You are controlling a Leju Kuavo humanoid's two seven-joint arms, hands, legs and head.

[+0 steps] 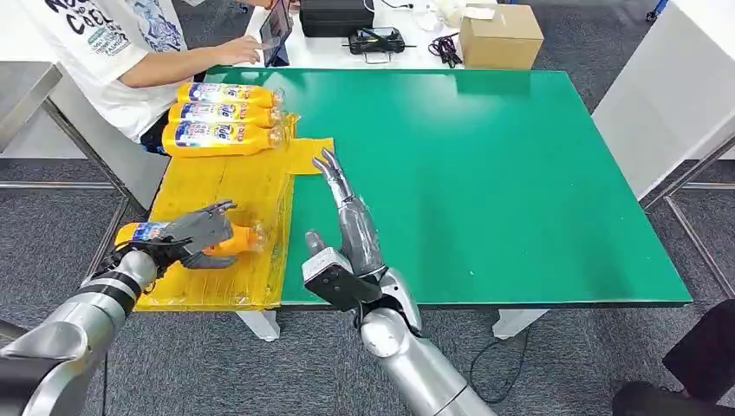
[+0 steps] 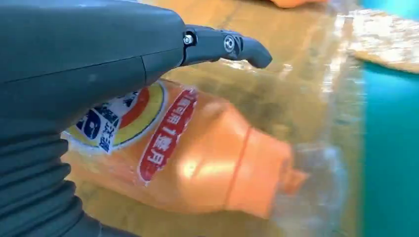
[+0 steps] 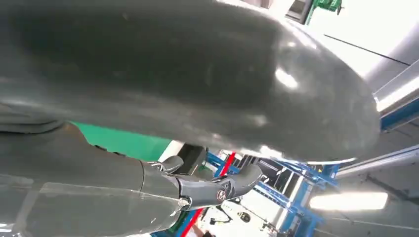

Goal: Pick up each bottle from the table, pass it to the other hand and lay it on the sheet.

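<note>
Looks like the laying-down step: left robot hand (image 1: 198, 236) is open above an orange bottle (image 1: 234, 240) laid on the yellow sheet (image 1: 221, 186), near edge. Next it just needs to move away. Right robot hand (image 1: 342, 204) hangs empty, fingers straight, over the green bench (image 1: 520, 173).

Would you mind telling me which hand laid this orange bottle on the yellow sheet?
The left hand: it is open above the orange plastic bottle lying on the yellow sheet; the right hand holds nothing.
</note>
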